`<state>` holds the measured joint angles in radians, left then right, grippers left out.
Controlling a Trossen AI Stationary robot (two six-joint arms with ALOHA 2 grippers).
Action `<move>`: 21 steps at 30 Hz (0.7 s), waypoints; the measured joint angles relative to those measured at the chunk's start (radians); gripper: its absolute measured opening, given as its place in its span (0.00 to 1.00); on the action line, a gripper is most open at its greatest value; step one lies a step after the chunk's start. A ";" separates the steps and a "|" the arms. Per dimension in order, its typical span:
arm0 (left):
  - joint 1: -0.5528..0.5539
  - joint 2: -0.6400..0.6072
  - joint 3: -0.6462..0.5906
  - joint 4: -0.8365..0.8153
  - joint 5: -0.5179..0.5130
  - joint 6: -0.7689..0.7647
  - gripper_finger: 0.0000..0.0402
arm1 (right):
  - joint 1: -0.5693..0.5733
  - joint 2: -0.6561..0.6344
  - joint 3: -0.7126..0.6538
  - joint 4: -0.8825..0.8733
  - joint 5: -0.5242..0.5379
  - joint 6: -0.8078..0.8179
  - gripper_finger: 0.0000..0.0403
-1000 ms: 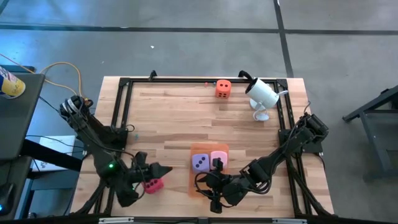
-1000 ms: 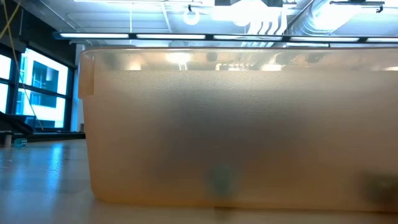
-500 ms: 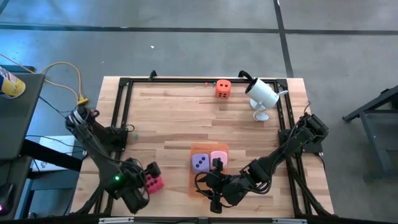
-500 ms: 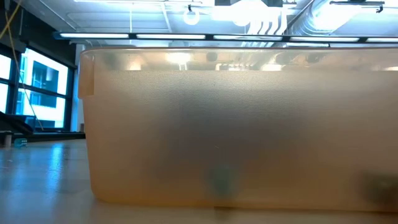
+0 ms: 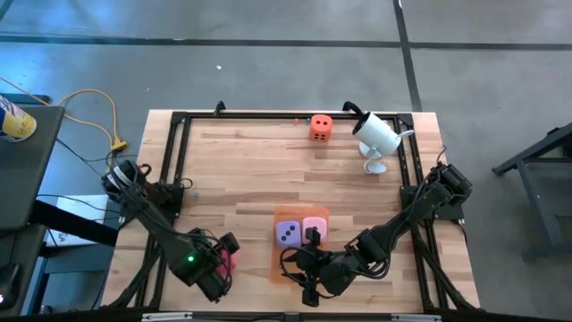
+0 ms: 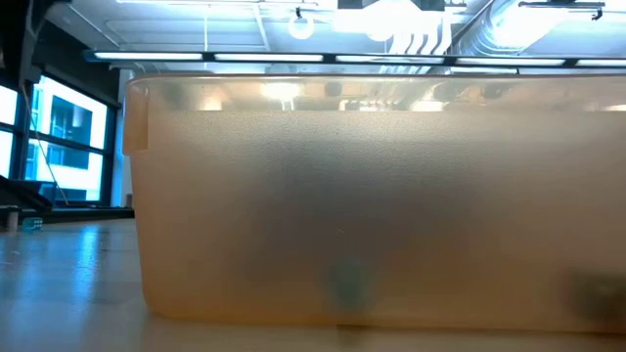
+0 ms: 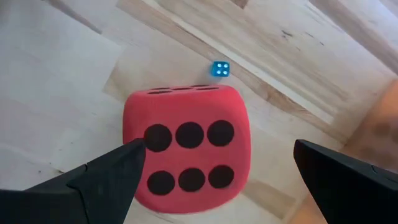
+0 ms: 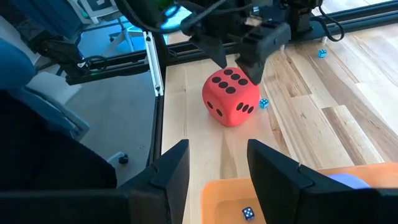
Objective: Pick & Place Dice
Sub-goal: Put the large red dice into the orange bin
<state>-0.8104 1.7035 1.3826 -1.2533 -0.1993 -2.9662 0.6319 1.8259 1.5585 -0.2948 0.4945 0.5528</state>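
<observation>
- High view: the left claw [image 5: 222, 261] hung over the red die [image 5: 225, 260] at the near left of the wooden tabletop [image 5: 250, 170], just left of the translucent orange container [image 5: 279, 268].
- Left wrist view: the left claw [image 7: 221, 177] had its two dark fingers [image 7: 106, 177] spread apart, one on each side of the red die [image 7: 186, 149]. The die stood on the bare wood with its six-pip face toward the camera. One finger was at the die's edge; the other stood clear of it.
- A tiny blue die [image 7: 219, 69] lay on the wood just beyond the red one.
- High view: the purple die [image 5: 287, 234] and the pink die [image 5: 314, 227] sat side by side in the orange container, purple to the left.
- The orange die [image 5: 321, 127] rested alone at the far edge of the tabletop, left of the white camera [image 5: 376, 136].
- The right claw [image 5: 306, 266] waited at the near edge by the container. In the right wrist view its fingers [image 8: 171, 171] stood apart, holding nothing, with the red die [image 8: 230, 96] beyond them under the left arm.
- Low view: the frosted orange wall of the container [image 6: 372, 205] filled nearly the whole picture, and nothing inside could be made out.
</observation>
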 joint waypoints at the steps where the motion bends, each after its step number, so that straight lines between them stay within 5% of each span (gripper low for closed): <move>1: 0.005 0.000 -0.011 0.016 0.005 0.001 1.00 | 0.000 0.000 0.000 0.000 0.000 0.000 0.37; 21: 0.063 0.003 -0.027 0.022 0.059 0.057 1.00 | 0.000 0.000 0.000 0.000 0.000 0.000 0.37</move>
<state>-0.7479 1.7065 1.3553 -1.2308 -0.1400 -2.9096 0.6319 1.8259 1.5585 -0.2947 0.4944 0.5528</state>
